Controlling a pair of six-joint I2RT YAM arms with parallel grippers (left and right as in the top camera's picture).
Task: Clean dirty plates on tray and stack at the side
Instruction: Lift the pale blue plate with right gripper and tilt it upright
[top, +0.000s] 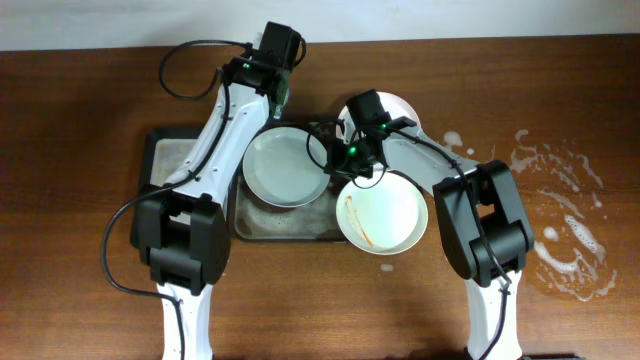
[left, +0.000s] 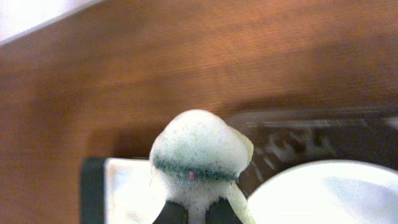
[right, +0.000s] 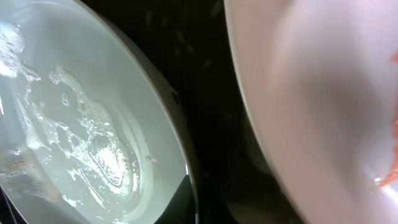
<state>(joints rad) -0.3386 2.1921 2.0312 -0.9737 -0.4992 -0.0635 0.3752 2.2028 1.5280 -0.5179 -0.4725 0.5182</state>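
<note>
**Student:** Where do the plates lie in this figure?

**Instructor:** A pale blue-grey plate (top: 283, 168), wet and foamy, lies flat in the tray (top: 290, 230). A white plate (top: 385, 215) with thin orange streaks lies just to its right, half over the tray's right edge and half over the tabletop (top: 80, 120). A second white plate (top: 405, 105) shows farther back, partly hidden by the right arm.

**Student:** And the tools?

**Instructor:** The right gripper (top: 352, 168) hangs low between the blue-grey plate and the streaked plate, its jaws pressed together. In the right wrist view one dark finger (right: 178, 204) sits at the blue-grey plate's rim. Whether it pinches that rim cannot be told. The left gripper (left: 196, 214) is raised over the far side of the tray, its jaws pinching a green sponge (left: 198, 152) heaped with white foam. The sponge is clear of the plates.

**Student:** What surrounds them?

**Instructor:** A smaller tray (top: 165, 150) adjoins on the left. White soap foam (top: 565, 225) spatters the wood well to the right.
</note>
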